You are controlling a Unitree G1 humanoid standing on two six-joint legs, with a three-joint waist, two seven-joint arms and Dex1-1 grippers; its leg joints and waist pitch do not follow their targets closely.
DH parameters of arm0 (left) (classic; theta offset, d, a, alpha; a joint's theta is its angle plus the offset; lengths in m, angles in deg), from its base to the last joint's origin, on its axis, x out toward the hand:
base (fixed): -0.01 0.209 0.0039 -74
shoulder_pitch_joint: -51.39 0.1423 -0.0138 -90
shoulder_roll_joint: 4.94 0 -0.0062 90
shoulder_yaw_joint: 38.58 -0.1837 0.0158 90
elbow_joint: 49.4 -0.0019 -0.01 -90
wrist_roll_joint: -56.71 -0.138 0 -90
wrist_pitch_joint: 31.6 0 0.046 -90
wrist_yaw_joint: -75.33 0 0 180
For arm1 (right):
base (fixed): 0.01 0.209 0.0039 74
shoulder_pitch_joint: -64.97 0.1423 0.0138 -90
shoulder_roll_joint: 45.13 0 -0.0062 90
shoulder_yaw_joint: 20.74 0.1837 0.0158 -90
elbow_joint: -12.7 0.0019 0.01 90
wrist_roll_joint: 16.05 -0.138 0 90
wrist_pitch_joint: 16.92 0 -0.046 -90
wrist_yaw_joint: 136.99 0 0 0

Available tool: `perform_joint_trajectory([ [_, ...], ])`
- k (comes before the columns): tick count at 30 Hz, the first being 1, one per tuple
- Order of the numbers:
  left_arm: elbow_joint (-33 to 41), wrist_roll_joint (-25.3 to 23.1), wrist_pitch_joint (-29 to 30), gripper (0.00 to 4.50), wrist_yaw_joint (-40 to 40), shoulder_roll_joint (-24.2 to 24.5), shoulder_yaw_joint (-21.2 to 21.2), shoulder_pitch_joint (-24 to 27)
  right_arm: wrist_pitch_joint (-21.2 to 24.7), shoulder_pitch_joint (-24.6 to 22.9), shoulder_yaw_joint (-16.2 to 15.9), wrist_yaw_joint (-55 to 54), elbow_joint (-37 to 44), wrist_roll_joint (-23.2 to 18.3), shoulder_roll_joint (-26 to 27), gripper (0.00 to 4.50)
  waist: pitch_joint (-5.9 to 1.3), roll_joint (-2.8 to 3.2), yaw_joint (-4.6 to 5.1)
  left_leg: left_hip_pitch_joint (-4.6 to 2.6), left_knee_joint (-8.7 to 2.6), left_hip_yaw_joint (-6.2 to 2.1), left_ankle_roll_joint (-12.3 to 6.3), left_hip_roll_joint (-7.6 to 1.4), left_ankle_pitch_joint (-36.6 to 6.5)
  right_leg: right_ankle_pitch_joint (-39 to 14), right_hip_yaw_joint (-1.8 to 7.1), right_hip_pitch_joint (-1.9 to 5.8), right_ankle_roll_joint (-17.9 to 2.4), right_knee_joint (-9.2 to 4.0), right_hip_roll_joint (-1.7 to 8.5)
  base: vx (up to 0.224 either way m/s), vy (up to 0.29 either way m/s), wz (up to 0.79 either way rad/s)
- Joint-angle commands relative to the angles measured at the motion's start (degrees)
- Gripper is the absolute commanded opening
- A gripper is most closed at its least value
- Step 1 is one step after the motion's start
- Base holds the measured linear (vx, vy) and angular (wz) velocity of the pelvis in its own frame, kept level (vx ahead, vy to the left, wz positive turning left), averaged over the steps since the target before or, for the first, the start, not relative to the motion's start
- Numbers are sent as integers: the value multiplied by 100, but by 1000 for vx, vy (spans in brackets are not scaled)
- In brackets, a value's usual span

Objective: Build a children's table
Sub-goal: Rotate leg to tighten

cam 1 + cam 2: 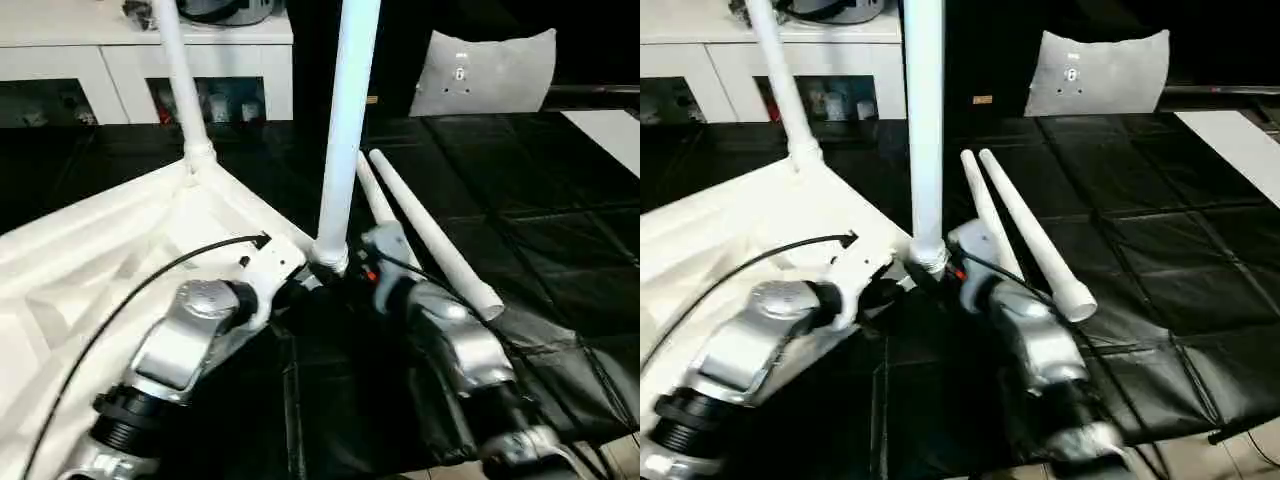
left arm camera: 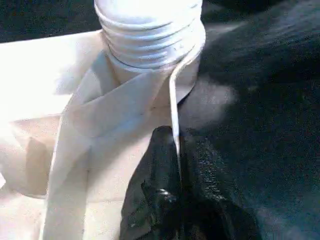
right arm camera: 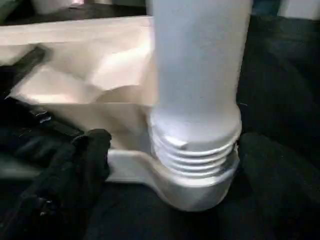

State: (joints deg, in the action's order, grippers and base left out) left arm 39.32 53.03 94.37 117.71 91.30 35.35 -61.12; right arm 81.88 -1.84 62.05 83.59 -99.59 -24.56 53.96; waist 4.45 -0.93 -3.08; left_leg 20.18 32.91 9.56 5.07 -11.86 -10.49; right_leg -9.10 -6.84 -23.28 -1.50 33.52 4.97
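White leg (image 1: 345,130) upright in tabletop (image 1: 90,260) corner socket; left pincer (image 2: 172,165) pinching tabletop edge; right pincer (image 3: 170,165) spread around leg base.

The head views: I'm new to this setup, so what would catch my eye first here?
The upside-down white table top at the left, with two legs standing up from its corner sockets. The nearer leg rises in the middle, its threads still showing at the socket. Two spare legs lie on the black mat to the right.
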Motion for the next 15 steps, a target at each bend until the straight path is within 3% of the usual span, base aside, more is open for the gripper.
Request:
perform_joint_trajectory([
  [1,-82,33,-277,0,337,161,-89,-85,-69,-13,69,433,269,-160,-252,445,-373,73,-21,1,-367,-21,-307,-124,-1195,-1672,339,331,-914,-412,324,0,0,0],
  [8,-205,288,-827,0,1328,681,-267,-108,-102,57,-26,1632,274,-322,-1018,445,-386,86,-85,-13,-360,-17,-290,-134,-1231,-1470,356,343,-1096,-367,333,0,0,0],
  [15,-318,471,-1816,0,2313,1077,-533,-35,-476,296,-300,2325,29,-174,-1410,445,-397,71,-187,-43,-356,-4,-308,-152,-1209,-1613,361,322,-1082,-369,351,0,0,0],
])
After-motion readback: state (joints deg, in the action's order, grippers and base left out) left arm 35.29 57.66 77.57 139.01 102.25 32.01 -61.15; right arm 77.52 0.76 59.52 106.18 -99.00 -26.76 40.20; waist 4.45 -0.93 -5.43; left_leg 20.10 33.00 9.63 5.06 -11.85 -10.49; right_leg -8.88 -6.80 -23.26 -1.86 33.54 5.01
